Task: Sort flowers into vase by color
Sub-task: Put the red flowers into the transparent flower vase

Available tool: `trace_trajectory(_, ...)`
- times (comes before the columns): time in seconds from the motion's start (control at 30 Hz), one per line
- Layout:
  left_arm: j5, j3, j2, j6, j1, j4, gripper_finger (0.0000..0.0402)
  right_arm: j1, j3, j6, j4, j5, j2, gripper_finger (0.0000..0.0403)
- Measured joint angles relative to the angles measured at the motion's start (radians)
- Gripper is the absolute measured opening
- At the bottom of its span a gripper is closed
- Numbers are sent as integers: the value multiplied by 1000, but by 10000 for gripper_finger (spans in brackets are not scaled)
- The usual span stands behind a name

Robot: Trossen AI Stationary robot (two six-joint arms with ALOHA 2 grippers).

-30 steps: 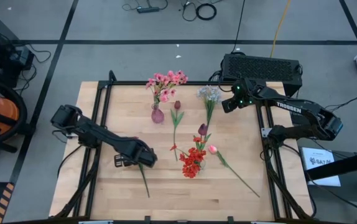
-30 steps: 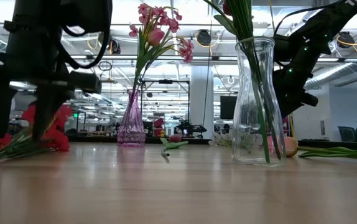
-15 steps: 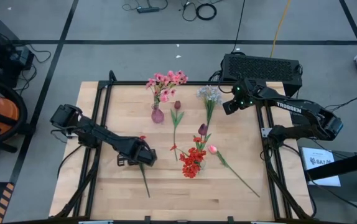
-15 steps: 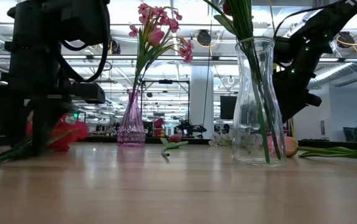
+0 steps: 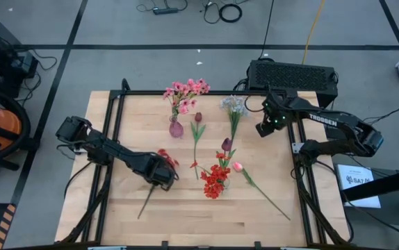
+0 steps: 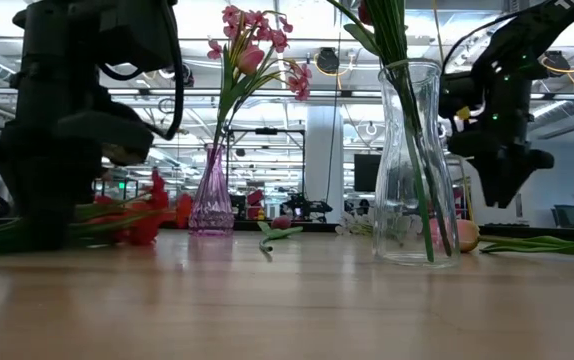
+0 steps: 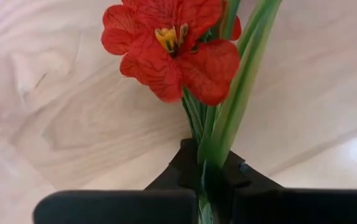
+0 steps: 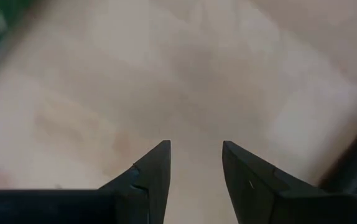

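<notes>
Left pincer (image 7: 204, 177) tight on red flower (image 7: 169, 46) stalk.

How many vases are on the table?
2. A small pink vase stands near the table's far edge holding pink flowers. A taller clear glass vase stands mid-table with red flowers. From above, those blooms mostly hide it.

light: bright, even overhead | low view: backlit, glare | right wrist view: blurred, perhaps motion
</notes>
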Motion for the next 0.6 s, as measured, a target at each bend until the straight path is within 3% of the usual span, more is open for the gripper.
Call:
trace_trajectory(0.17, -2, -1, 0, 159, -2, 10, 10, 74, 0, -31, -66, -5, -33, 137)
trace_trajectory(0.43, -14, 14, 3, 440, -3, 15, 9, 241, 0, -222, -188, -86, -81, 118)
trace_trajectory(0.6, -2, 16, 3, 477, -2, 4, 9, 299, 0, -184, -195, -96, -71, 90)
